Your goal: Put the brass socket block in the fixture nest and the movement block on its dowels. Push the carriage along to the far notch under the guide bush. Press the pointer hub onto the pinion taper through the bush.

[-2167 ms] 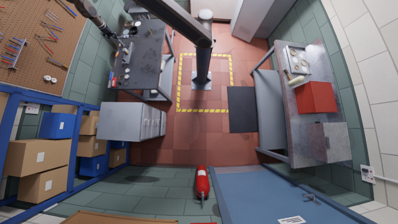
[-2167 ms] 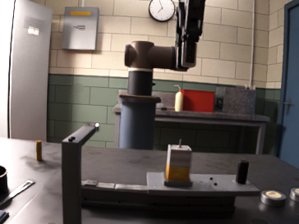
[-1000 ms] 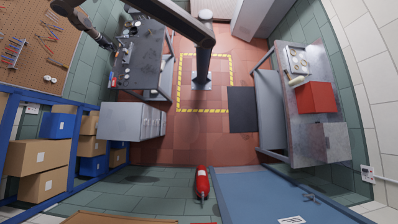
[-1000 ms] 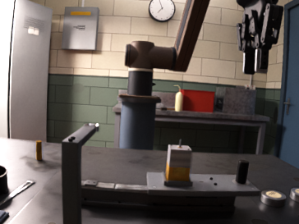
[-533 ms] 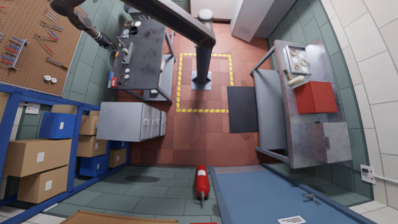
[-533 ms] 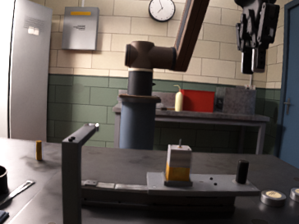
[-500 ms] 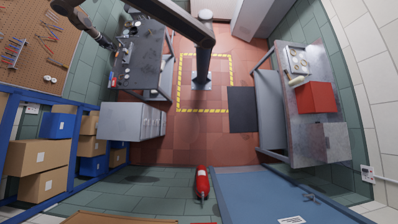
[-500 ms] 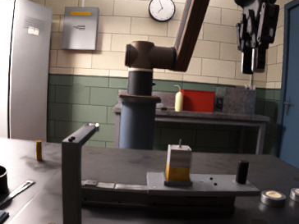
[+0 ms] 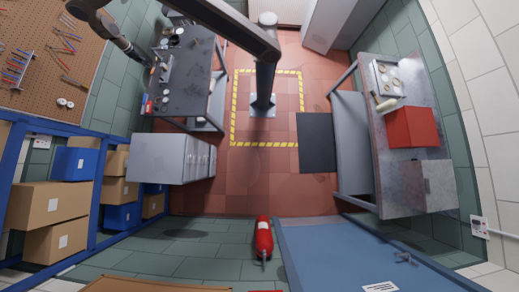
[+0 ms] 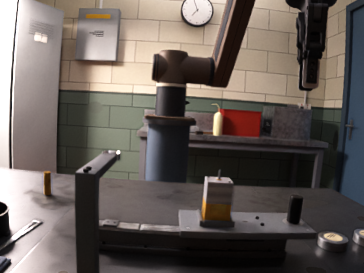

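The black carriage handle peg (image 10: 295, 209) stands at the right end of the grey carriage plate (image 10: 240, 223), well below my gripper (image 10: 309, 83). The gripper hangs high above the right end of the fixture, open and empty, fingers pointing down. On the carriage the brass socket block (image 10: 216, 210) carries the pale movement block (image 10: 217, 189), with a thin pinion pin (image 10: 218, 173) rising from it. The guide bush arm (image 10: 95, 168) stands on a post at the left end of the rail. From above, the gripper (image 9: 148, 63) is at the bench's left edge by the fixture (image 9: 165, 69).
Round parts (image 10: 333, 239) lie at the bench's right front, and a small brass cylinder (image 10: 47, 183) stands far left. A flat tool (image 10: 22, 230) lies by the left edge. The arm's pedestal (image 10: 167, 146) rises behind the bench.
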Tool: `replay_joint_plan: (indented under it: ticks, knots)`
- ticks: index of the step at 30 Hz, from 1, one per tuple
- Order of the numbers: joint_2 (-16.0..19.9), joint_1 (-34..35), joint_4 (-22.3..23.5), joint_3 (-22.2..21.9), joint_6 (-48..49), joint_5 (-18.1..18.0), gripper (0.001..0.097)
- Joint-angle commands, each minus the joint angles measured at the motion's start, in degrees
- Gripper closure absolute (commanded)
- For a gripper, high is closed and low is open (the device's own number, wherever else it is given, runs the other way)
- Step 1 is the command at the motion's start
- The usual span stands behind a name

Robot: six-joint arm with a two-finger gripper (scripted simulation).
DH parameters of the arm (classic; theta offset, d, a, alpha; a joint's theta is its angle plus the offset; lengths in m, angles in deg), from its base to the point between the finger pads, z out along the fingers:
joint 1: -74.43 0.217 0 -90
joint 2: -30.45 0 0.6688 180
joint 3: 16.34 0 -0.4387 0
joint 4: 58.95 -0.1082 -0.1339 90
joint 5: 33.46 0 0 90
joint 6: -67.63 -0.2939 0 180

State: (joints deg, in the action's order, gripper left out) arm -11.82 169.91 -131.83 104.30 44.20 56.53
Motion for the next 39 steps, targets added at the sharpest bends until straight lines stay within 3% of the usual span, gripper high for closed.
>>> replay_joint_plan:
  ticks: [1, 27, 39]
  knots:
    - [-0.1, 0.0, 0.0, 0.1, -1.3, 0.0, 0.0501]
    - [-0.1, 0.0, 0.0, 0.1, -48.0, 0.0, 0.0501]
    - [-0.1, 0.0, -0.1, 0.1, -64.1, 0.0, 0.0501]
